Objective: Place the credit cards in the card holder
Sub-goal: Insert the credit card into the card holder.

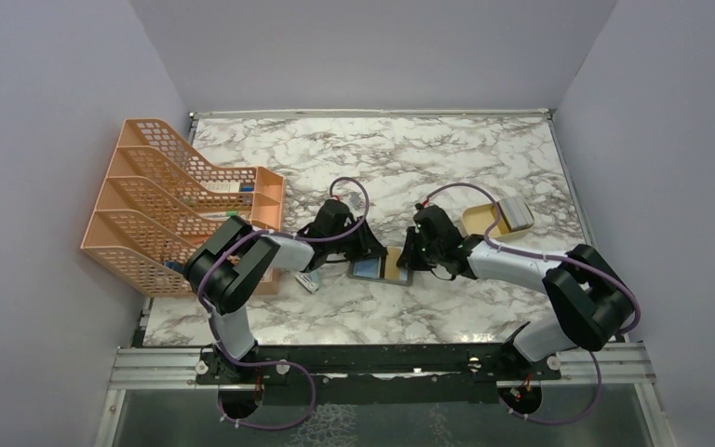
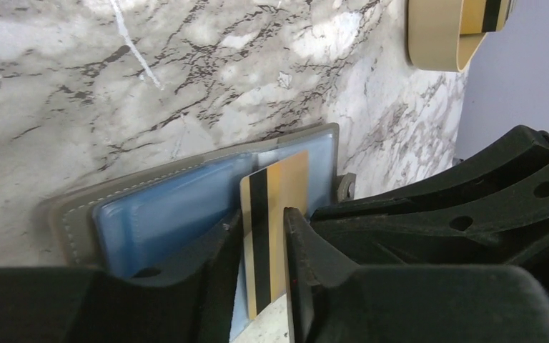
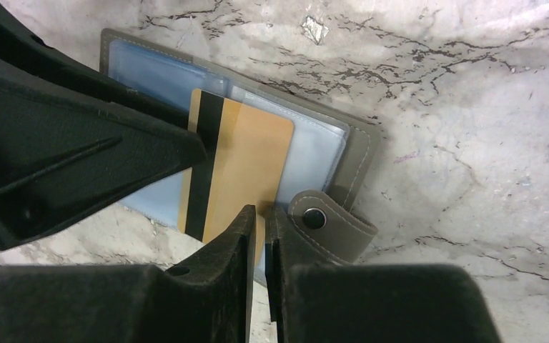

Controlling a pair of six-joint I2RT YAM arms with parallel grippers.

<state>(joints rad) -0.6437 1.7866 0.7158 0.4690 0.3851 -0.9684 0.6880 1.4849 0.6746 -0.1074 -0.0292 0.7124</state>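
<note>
Overhead, the card holder [image 1: 370,270] lies open on the marble counter [image 1: 410,158], about mid-width and toward the near side, with a tan credit card [image 1: 396,265] on its right half. The left arm [image 1: 270,251] and the right arm [image 1: 512,265] reach in from either side, and the left jaws and right jaws meet over the holder. An orange file rack [image 1: 177,200] stands at the left edge. A tan tray [image 1: 478,222] sits on the far side of the right arm, to the right of the holder.

From the left wrist, the credit card [image 2: 275,214], gold with a black stripe, lies on the holder's light blue inside [image 2: 164,214]. It shows through the gap between the left fingers [image 2: 218,264]. The left jaws stand slightly apart and clamp nothing. The tray [image 2: 432,39] holds a second credit card [image 2: 482,14].

From the right wrist, the tip of a left finger [image 3: 114,157] rests on the striped end of the credit card [image 3: 246,157]. The right jaws are almost closed, their tips at the card's edge just beside the snap tab [image 3: 329,221]. The card's edge runs into the slit between them, but I cannot tell whether they pinch it.
</note>
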